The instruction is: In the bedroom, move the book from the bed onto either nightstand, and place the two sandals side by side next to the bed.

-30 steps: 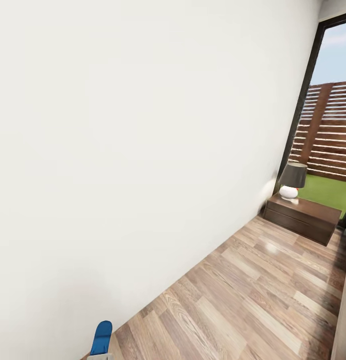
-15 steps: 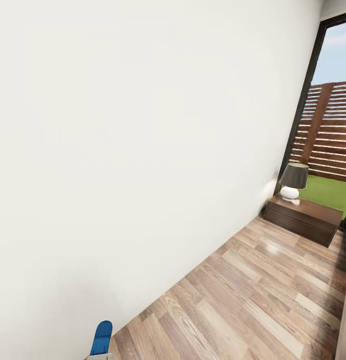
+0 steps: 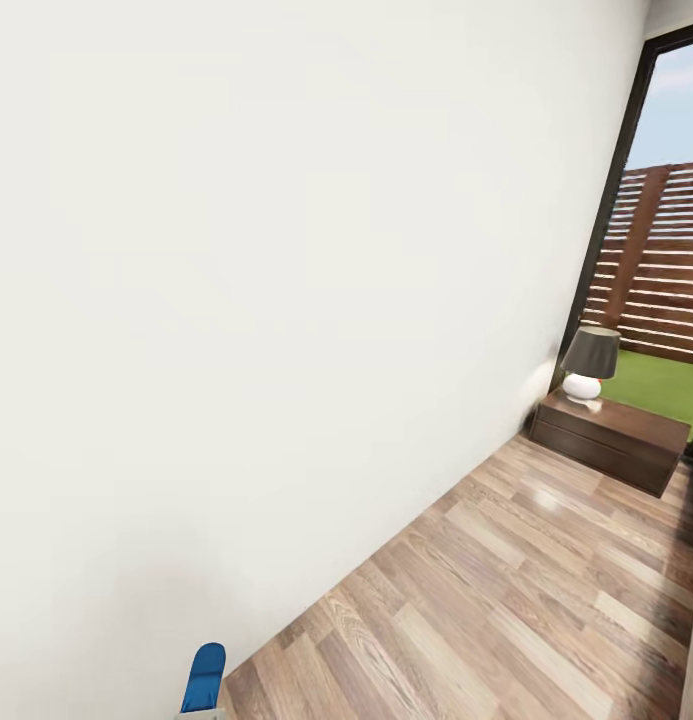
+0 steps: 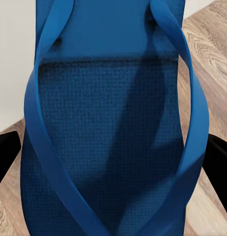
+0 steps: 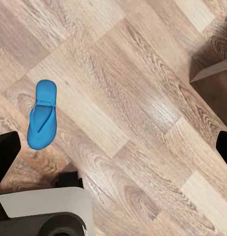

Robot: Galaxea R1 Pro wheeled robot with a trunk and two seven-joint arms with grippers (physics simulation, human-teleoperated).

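Clearly, 1 blue sandal [image 4: 108,147] sits pinched between the left gripper's [image 4: 111,162] jaws; the other sandal [image 5: 42,114] lies on the wood floor [image 5: 143,98] below the right gripper's [image 5: 113,152] spread jaws.

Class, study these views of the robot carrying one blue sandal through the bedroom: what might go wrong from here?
1. The held sandal sits between the left gripper's fingers; a loose grip might let it slip while driving.
2. The second sandal lies on the wood floor near the base, which might roll over it.
3. The wall is close on the left; a turn might scrape it.
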